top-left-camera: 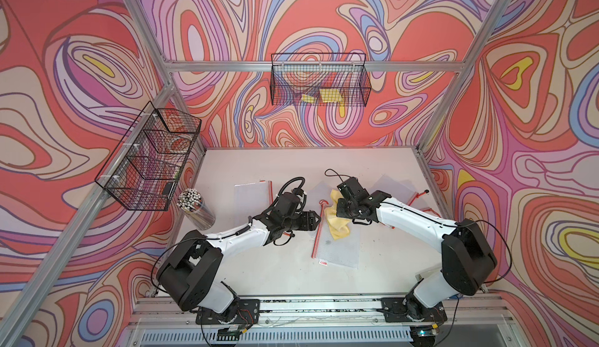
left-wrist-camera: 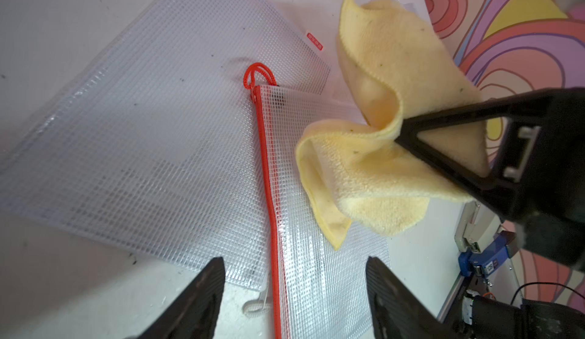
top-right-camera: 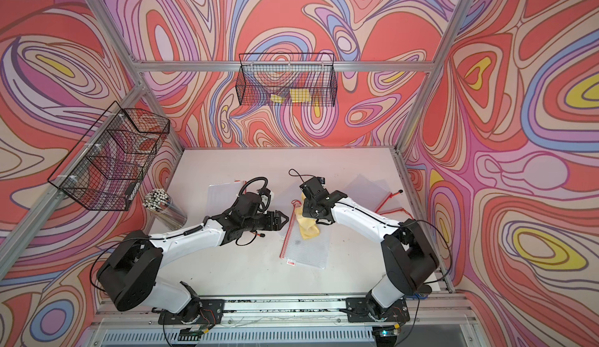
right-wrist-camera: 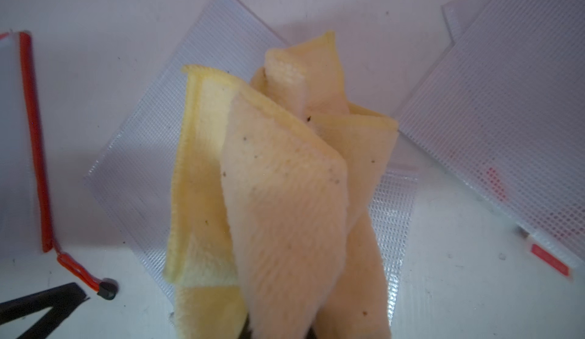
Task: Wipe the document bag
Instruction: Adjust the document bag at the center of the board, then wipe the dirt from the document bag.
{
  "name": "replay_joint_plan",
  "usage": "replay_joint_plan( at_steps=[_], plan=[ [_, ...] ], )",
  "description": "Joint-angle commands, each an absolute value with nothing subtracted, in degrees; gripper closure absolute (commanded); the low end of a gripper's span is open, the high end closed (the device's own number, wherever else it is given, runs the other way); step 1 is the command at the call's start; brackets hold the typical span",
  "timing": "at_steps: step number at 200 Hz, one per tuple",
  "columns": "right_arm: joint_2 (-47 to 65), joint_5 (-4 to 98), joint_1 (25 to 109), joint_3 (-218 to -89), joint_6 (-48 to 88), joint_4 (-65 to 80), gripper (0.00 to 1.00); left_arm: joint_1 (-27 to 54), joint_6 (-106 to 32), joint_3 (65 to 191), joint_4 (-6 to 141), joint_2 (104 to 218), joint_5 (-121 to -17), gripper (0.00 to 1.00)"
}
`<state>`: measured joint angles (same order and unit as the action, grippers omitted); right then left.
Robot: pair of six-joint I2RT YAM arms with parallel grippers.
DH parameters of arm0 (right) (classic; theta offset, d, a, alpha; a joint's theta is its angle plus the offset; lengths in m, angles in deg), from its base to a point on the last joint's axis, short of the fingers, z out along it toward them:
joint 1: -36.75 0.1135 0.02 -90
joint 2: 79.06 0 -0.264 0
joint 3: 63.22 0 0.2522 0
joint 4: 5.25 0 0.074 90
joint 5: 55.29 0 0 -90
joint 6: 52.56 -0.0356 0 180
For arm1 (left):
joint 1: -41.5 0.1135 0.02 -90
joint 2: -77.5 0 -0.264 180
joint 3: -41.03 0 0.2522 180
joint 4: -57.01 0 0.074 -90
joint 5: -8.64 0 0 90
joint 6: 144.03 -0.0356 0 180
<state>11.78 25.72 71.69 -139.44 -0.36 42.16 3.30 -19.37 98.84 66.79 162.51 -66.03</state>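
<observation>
- We saw the document bag [top-left-camera: 338, 248] [top-right-camera: 306, 248] lying flat on the table [top-left-camera: 259, 264] near its middle, between the two arms, with its red zipper [top-left-camera: 318, 232] along the side facing the left arm.
- The left gripper [top-left-camera: 316, 220] [top-right-camera: 284, 219] sat right at that zipper edge. In the left wrist view [left-wrist-camera: 294, 264] its jaws stood well apart with the zipper [left-wrist-camera: 272, 195] running between them, and they grasped nothing. The tips did not touch the bag [left-wrist-camera: 316, 290].
- The right gripper [top-left-camera: 338, 214] [left-wrist-camera: 402, 131] hung over the far half of the bag, clamped on a yellow cloth [top-left-camera: 337, 228] [top-right-camera: 308, 228]. The cloth [left-wrist-camera: 380, 169] [right-wrist-camera: 285, 195] drooped in folds, and in both top views its lower end lay on the mesh beside the zipper.
- The left arm reached from its base at the near edge, forearm slanting toward the centre and wrist roughly level, gripper pointing toward the robot's right.
- The right arm mirrored it, forearm slanting inward, wrist bent down over the bag.
</observation>
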Motion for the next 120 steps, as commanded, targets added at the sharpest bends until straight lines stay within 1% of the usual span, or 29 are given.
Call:
replay_joint_plan(
  at_steps=[1, 22, 52, 80, 120],
  plan=[
    [9.2, 25.8, 71.5, -139.6, -0.4, 42.1, 1.00, 3.4, -23.4, 97.0, 72.5, 161.5, -67.9, 0.24],
    [8.0, 24.5, 71.1, -141.5, 0.4, 46.5, 1.00, 3.4, -23.4, 94.8, 71.5, 162.4, -64.6, 0.27],
    [13.2, 25.8, 71.0, -143.1, 1.6, 51.5, 1.00, 3.4, -20.9, 90.4, 64.4, 163.2, -58.4, 0.34],
    [17.6, 27.1, 70.8, -140.1, 0.6, 49.5, 1.00, 3.4, -21.0, 89.4, 61.9, 164.2, -54.3, 0.38],
    [20.0, 29.3, 69.0, -138.2, 0.7, 46.3, 1.00, 3.3, -20.0, 88.7, 58.7, 166.6, -49.3, 0.49]
  ],
)
